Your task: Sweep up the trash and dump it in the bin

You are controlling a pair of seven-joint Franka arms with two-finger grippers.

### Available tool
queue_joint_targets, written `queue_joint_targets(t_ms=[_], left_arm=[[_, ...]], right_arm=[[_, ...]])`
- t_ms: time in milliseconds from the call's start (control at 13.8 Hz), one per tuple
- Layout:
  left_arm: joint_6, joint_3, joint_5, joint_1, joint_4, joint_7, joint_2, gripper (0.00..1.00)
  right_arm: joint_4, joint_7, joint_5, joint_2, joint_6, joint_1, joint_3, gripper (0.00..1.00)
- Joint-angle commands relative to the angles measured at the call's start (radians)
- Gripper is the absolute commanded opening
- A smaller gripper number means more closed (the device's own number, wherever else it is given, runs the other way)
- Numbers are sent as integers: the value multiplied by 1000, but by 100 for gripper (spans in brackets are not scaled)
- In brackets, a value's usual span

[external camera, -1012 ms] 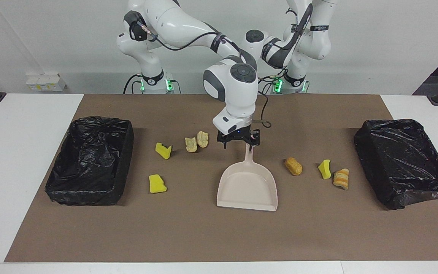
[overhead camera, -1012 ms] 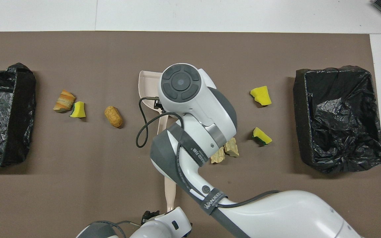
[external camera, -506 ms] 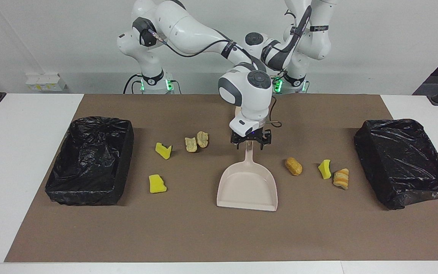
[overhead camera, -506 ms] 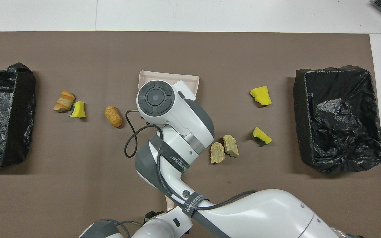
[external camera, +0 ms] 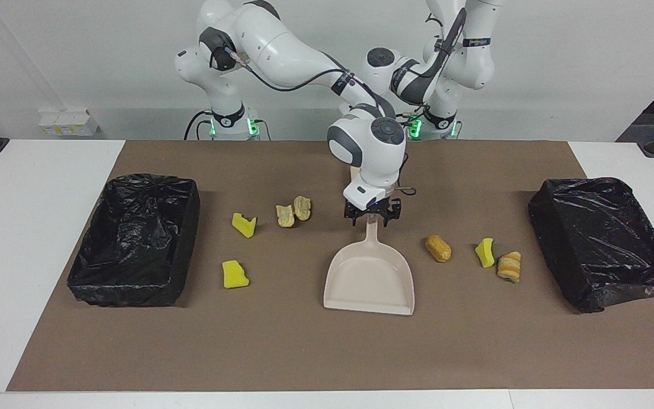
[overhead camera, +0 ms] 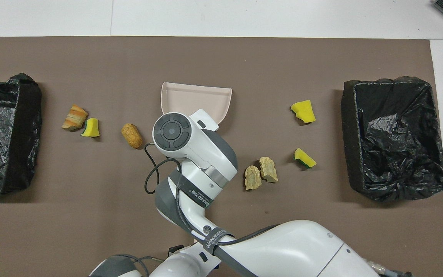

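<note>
Right gripper (external camera: 370,218) at dustpan (external camera: 370,278) handle's 12 o'clock end, apparently about to pinch it to steady the pan for scraps (external camera: 437,248); left gripper tucked back, grip unreadable.

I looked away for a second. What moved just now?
The right gripper shifted along the dustpan handle toward the robots, staying at the handle. The dustpan, the trash and both bins stayed put; whether the left gripper's fingers moved is unreadable.

Trash scraps (external camera: 437,248) flank dustpan (external camera: 369,278), bare mat (external camera: 304,352) farther out
</note>
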Motion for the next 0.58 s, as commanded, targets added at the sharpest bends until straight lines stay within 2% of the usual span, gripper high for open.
queue_joint_targets(t_ms=[0,145,362,506], left_arm=[[-52,2,13,50,-7,-3,-54,0],[-93,3,25,66,-5,-3,-76,0],[-157,2,39,86,-7,-4,-114,0],[-228,0,60,118,-10,-6,-163,0]], right_arm=[[-38,19,-18,-25,34,-6,5,16],[-34,22,-19,-25,40,-6,5,0],[-32,4,-16,-46,47,-21,6,0],[-31,-73,-19,-67,47,-35,6,0]])
